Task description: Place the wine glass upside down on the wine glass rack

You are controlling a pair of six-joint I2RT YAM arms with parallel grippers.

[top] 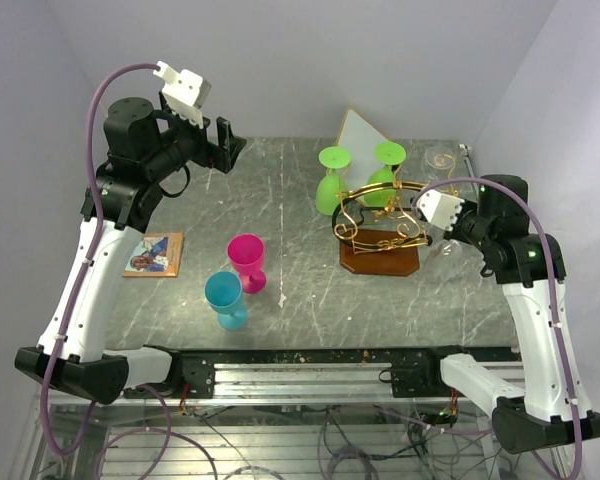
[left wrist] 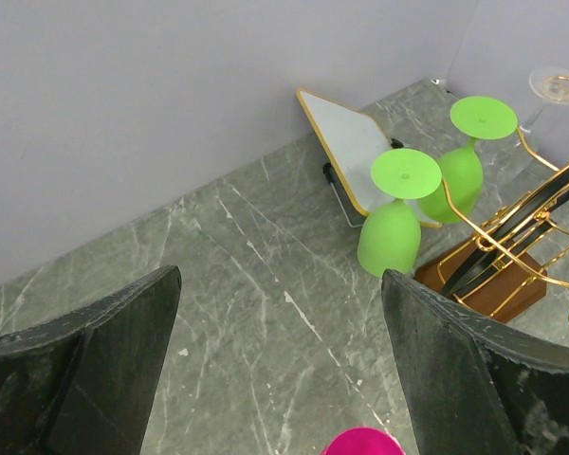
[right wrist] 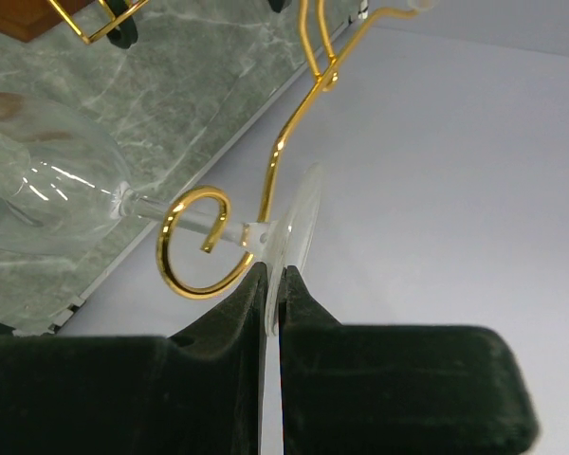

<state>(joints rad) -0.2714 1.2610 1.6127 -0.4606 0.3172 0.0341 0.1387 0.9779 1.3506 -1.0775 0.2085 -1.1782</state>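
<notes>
A clear wine glass (right wrist: 57, 190) lies sideways in the right wrist view, its stem passing through a gold curl (right wrist: 194, 251) of the wine glass rack (top: 380, 225). My right gripper (right wrist: 275, 275) is shut on the edge of the glass's round foot (right wrist: 302, 223). In the left wrist view another clear glass's foot (left wrist: 557, 83) shows at the rack's far right arm. My left gripper (top: 225, 140) hovers open and empty over the table's back left, well away from the rack (left wrist: 512, 246).
Two green glasses (top: 330, 180) (top: 385, 170) hang upside down on the rack's far side. A pink glass (top: 247, 260) and a blue glass (top: 224, 298) stand upright at centre left. A white gold-edged panel (top: 365, 135) leans at the back wall. A picture card (top: 155, 253) lies at the left.
</notes>
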